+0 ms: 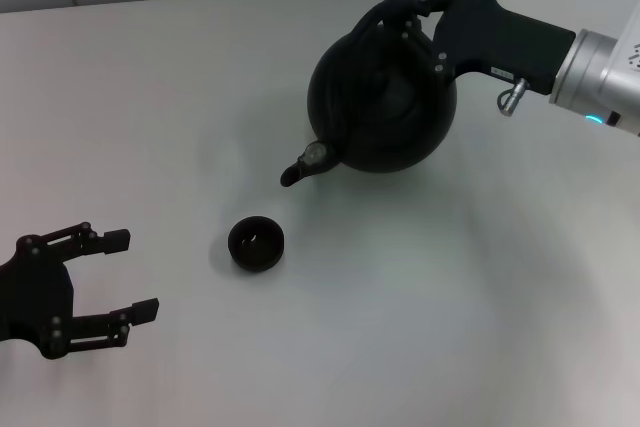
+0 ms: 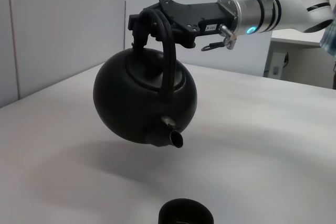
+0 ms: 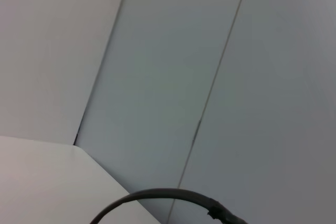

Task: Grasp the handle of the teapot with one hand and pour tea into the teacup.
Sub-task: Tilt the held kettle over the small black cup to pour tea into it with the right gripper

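Nearest the head camera, at the table's near left corner, the left gripper rests idle with its two fingers spread wide and nothing between them. Under everything, the white table carries only the teacup and the pot's soft shadow.

Toward the far right of the table, the teapot hangs clear of the surface, as the left wrist view shows, tilted so its spout points down and toward the near left corner. Its spout-to-back axis runs diagonally across the table. The right gripper reaches in from the right edge, fingers closed around the top of the arched handle.

Near the table's middle, the teacup stands upright, below and just short of the spout tip, with open table between them.
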Motion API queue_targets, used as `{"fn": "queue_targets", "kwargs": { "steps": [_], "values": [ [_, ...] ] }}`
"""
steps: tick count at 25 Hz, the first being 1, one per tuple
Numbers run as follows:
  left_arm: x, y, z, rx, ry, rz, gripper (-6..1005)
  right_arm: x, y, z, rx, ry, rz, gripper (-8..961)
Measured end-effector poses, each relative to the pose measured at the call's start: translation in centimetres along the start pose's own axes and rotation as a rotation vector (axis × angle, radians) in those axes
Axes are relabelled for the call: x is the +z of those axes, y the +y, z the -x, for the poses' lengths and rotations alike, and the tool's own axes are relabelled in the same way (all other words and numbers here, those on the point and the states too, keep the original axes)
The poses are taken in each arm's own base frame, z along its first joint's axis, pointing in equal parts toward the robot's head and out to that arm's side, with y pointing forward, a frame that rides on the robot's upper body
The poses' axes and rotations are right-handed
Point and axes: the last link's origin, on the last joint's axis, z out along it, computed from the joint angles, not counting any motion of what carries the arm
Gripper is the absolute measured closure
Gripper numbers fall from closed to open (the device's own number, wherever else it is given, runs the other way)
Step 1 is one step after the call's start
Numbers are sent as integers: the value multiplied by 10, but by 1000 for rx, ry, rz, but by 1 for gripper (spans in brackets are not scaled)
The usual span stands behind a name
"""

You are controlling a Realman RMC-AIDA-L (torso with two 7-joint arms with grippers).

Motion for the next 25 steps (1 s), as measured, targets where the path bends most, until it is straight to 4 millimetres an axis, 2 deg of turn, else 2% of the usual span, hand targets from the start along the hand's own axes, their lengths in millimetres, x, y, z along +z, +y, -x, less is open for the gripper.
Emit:
{"fn": "queue_targets", "kwargs": {
  "steps": [9, 25],
  "values": [
    [-2, 2, 4, -11, -5, -8, 152, 8, 8, 6, -36, -25, 63, 848],
    [-2, 2, 5, -14, -7, -13, 152, 12, 9, 10, -98, -46, 76, 849]
  ]
}}
